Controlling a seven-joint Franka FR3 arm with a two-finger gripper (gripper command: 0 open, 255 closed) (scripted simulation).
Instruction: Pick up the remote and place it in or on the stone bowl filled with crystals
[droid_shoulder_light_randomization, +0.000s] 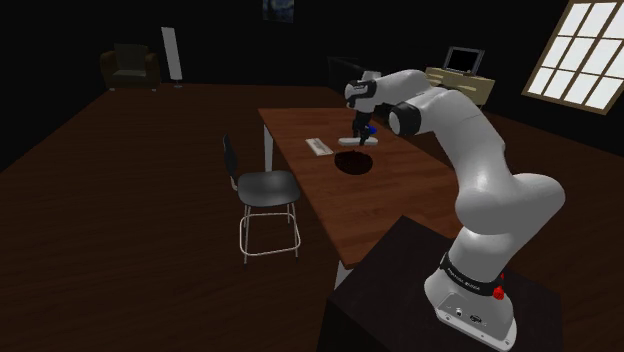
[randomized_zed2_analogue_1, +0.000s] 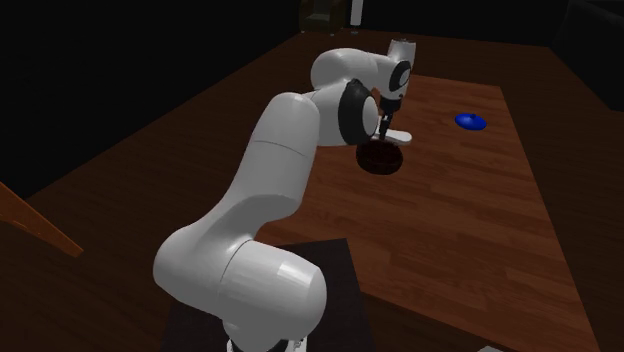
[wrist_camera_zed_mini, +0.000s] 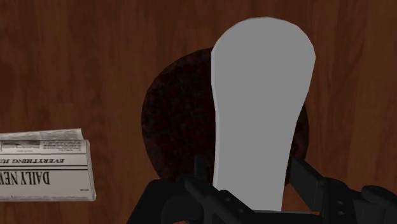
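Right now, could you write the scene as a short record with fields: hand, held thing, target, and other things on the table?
hand: shut on the remote
remote: plain grey, clasped at one end, over the bowl
bowl: dark, round, on the wooden table
also on table: folded newspaper beside the bowl; small blue thing farther off

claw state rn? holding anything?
Claw: closed on the grey remote, over the dark bowl.
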